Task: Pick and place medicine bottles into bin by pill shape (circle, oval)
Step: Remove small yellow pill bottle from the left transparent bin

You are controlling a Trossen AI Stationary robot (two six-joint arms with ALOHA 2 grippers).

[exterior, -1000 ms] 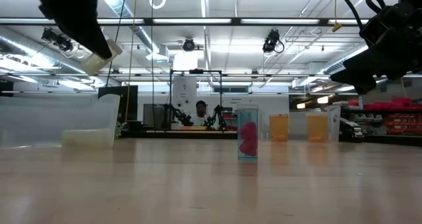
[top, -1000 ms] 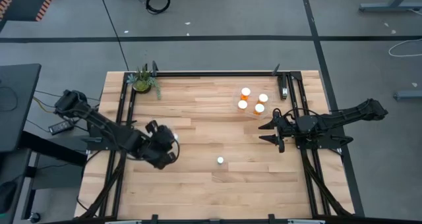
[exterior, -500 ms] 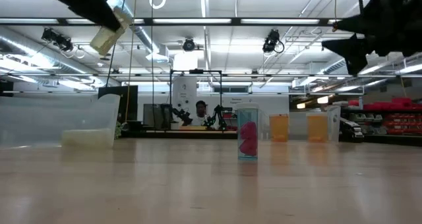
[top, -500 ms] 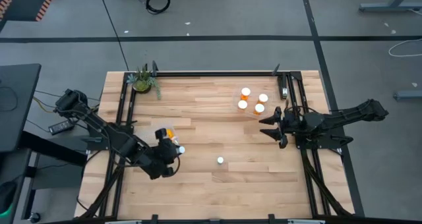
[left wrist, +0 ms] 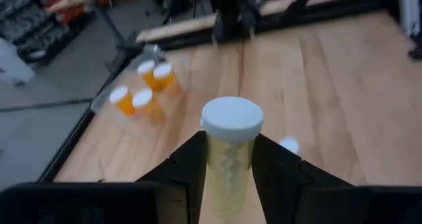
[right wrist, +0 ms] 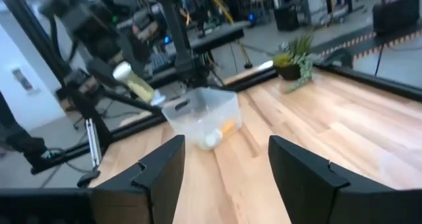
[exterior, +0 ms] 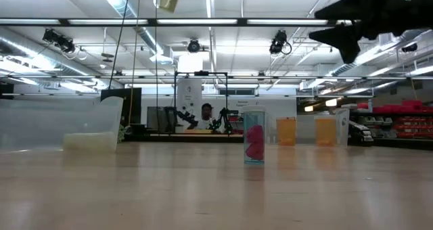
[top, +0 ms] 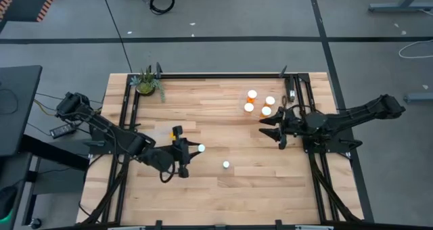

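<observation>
Over the table's left half, the left gripper (top: 184, 151) is clenched on a pale bottle (left wrist: 229, 155), its two fingers (left wrist: 188, 168) pressing the body from either side just under the white cap (left wrist: 231, 118). Gripping the body rather than the cap likely keeps the contents visible and the bottle steady for carrying. In the high view the bottle is held roughly upright, its cap (top: 201, 148) facing up. It is raised well off the wood; the low view shows it at the very top edge.

A clear bin (right wrist: 201, 116) sits on the left part of the table, just beside the left arm in the right wrist view, with something orange and something white already inside. The held bottle is away from it, so I judge the arm is showing or turning the bottle to read the pill shape before dropping it, though that is a guess.

One small bottle (top: 226, 165) stands alone near the table's middle, holding pink contents in the low view. Four orange bottles (top: 260, 103) cluster at the far right. Near them, just on the near side, hovers the right gripper (top: 272, 128), jaws spread and holding nothing, probably placed to take one next. A plant (top: 147, 83) stands at the far left corner.
</observation>
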